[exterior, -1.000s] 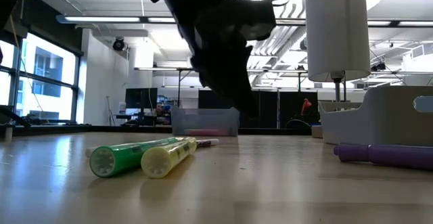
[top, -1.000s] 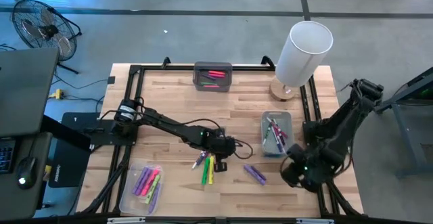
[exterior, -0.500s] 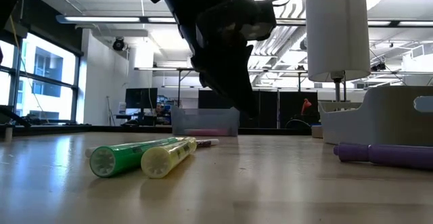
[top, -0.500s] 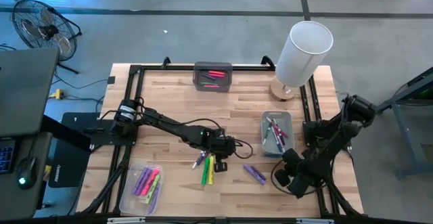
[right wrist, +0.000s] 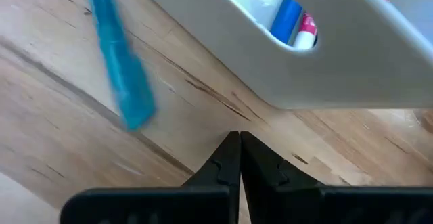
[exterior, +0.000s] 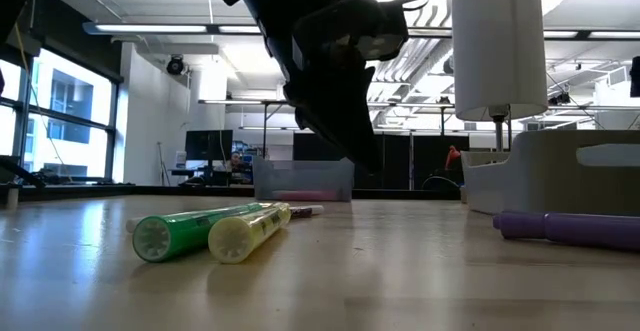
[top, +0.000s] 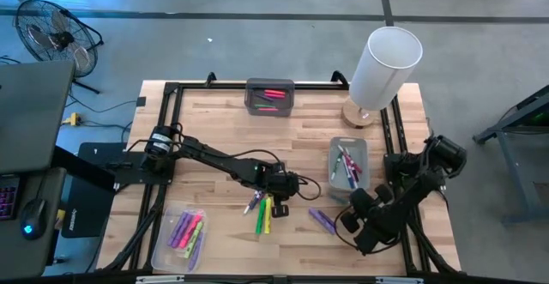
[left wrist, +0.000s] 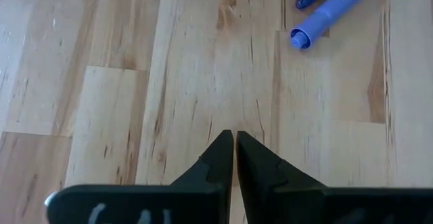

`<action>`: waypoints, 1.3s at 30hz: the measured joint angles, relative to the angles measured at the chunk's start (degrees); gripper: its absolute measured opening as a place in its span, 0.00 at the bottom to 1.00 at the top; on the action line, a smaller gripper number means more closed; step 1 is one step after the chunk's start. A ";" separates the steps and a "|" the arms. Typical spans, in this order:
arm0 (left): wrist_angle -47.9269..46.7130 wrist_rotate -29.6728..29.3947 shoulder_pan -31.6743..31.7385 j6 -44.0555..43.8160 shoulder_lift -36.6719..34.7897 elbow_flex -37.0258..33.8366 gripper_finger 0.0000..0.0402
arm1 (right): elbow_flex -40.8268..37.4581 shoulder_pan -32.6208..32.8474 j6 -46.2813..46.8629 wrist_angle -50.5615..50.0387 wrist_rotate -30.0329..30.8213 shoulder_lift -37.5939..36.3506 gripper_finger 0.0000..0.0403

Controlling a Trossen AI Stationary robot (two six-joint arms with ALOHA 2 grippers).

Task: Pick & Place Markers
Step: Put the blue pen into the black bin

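Note:
Green, yellow, blue and pink markers lie loose on the wooden table, and two purple markers lie to their right. My left gripper hovers shut and empty just beyond the loose ones; the left wrist view shows bare wood under its tips and a purple marker ahead. My right gripper is shut and slants down at the near end of the grey tray, which holds several markers. The right wrist view shows its tips below the tray wall, with a blue-looking marker beside them. My right gripper's shut fingertips stand at the foot of the grey tray's end wall, under its handle slot, slanting down from the table's near side. Whether they touch the wall or the table, I cannot tell.
A grey tray with pink and red markers stands at the far edge. A clear tray with purple, pink and yellow markers lies at the near left. A tall white cylinder on a round wooden base stands far right. Black rails frame the table.
My right gripper has come down and toward the table's left, tipping steeply downward, and now stands at the grey tray's near end. The grey tray has shifted a little toward the left. My left gripper has kept still.

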 joint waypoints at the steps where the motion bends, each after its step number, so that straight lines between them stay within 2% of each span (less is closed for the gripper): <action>1: 0.00 0.00 0.00 0.00 0.00 0.00 0.04 | 0.04 -0.28 -0.54 0.04 0.26 -0.06 0.00; 9: 0.19 0.04 0.00 0.00 0.00 0.00 0.04 | 2.55 -1.32 -8.33 1.37 6.66 0.11 0.00; 20: 0.29 0.22 0.00 0.00 -0.03 0.00 0.04 | 2.77 -0.18 -10.06 2.00 6.60 -0.70 0.00; 24: 0.18 2.42 0.00 0.29 -0.04 0.00 0.04 | 2.69 -2.22 -15.50 8.54 11.15 -0.72 0.00; 27: -0.53 3.59 0.00 0.42 -0.04 -0.02 0.04 | 2.71 -3.64 -23.16 15.94 10.81 -0.76 0.00; 29: -1.19 4.30 -0.02 0.47 -0.04 -0.02 0.04 | 3.06 -3.98 -24.35 17.51 10.92 -0.76 0.00; 33: -3.95 5.22 -0.02 1.08 -0.04 -0.02 0.04 | 5.61 -3.85 -23.95 16.25 13.66 -0.76 0.00; 39: -8.81 6.02 -0.02 3.65 -0.04 -0.02 0.04 | 11.81 -3.97 -26.67 13.04 13.40 -0.79 0.00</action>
